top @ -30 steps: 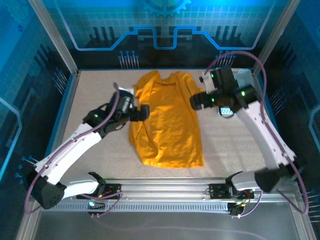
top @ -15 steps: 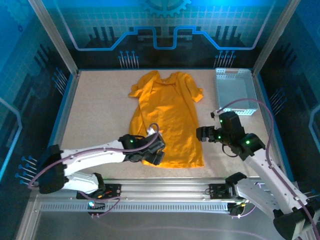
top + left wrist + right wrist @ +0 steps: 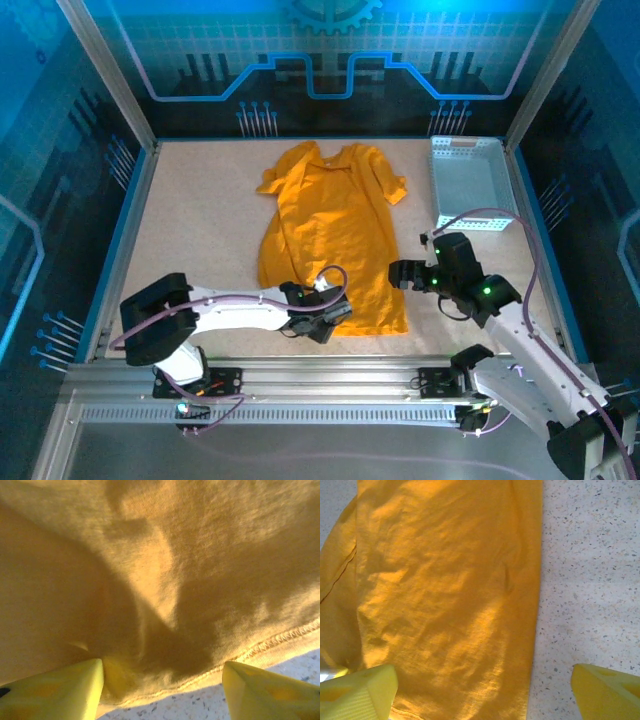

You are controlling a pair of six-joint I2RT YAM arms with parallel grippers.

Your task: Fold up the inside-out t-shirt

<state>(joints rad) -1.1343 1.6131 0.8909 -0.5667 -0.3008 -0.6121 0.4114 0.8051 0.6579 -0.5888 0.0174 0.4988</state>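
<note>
T-shirt position: We find the inside-out t-shirt (image 3: 335,235) spread flat on the counter (image 3: 200,230) in the middle of the top view, with its collar toward the upper edge and its hem toward the lower edge.
Long axis: It runs from top to bottom of the frame, leaning slightly, and the hem end lies nearest the arms' bases.
Left end effector: The left end effector (image 3: 328,322) sits at the shirt's lower-left corner, at the lower centre of the frame. In its wrist view the fingers stand apart astride the stitched hem (image 3: 270,642), and cloth puckers against the finger at frame left. We read it as released, not yet clamped.
Right end effector: The right end effector (image 3: 397,275) is at the shirt's right side edge, just above the lower-right corner. Its fingers are spread wide, with cloth at frame left and bare counter at frame right. It is released and holds nothing.
Shirt from the end effectors: The body of the shirt stretches away from both toward the top of the frame and lies between them.
Nearer arm: Both are at the hem end. The left is already on the hem.
Coming move: We judge that each must pinch its lower corner, so the hem can travel along the long axis toward the collar.
Basket: The pale perforated basket (image 3: 470,180) sits at the upper right, well apart from the shirt.
</note>
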